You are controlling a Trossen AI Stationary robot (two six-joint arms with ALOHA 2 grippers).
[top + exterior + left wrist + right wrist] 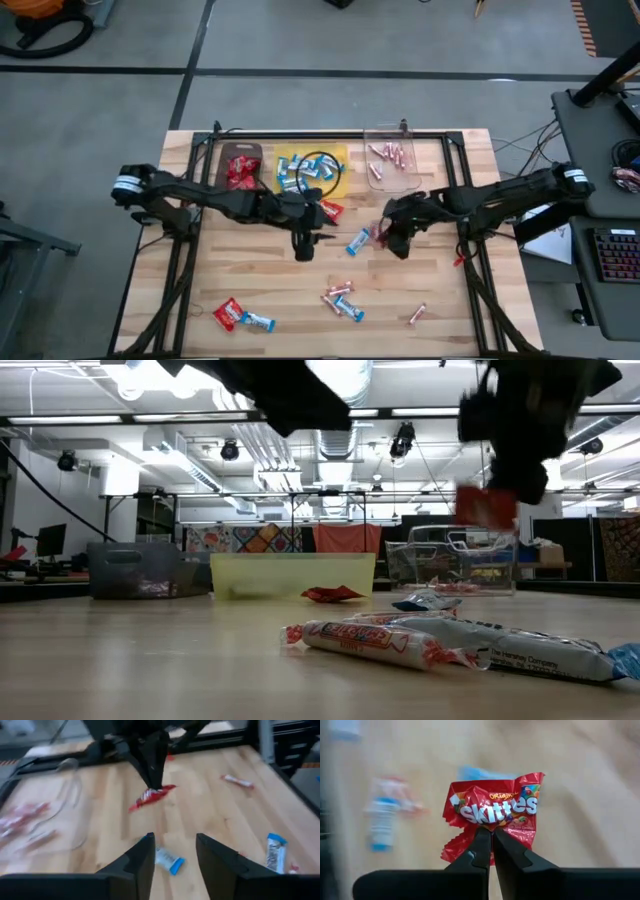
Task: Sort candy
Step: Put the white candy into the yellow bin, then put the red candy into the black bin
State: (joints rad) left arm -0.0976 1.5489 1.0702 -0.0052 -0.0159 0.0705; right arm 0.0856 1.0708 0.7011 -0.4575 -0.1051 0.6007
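Observation:
My right gripper (390,240) is shut on a red Skittles packet (492,810), held above the table's middle. The packet also shows in the low view (487,507) and in the left wrist view (150,796). My left gripper (303,250) is open and empty, hovering to the left of it over the table's middle. A blue-and-white bar (167,860) lies on the table below the left gripper's fingers. Another red packet (331,211) lies flat in front of the yellow bin (311,170). My right gripper pinches one edge of the red packet (490,829) between its two fingertips. The fingers come from above, pointing down. The packet sits at their tips, tilted and lifted clear of the table.
A brown bin (240,165) with red packets, the yellow bin with blue bars and a clear bin (392,160) with pink sticks stand along the far edge. Loose candies lie near the front: a red packet (228,314), a blue bar (260,322), sticks (340,292), another stick (417,314).

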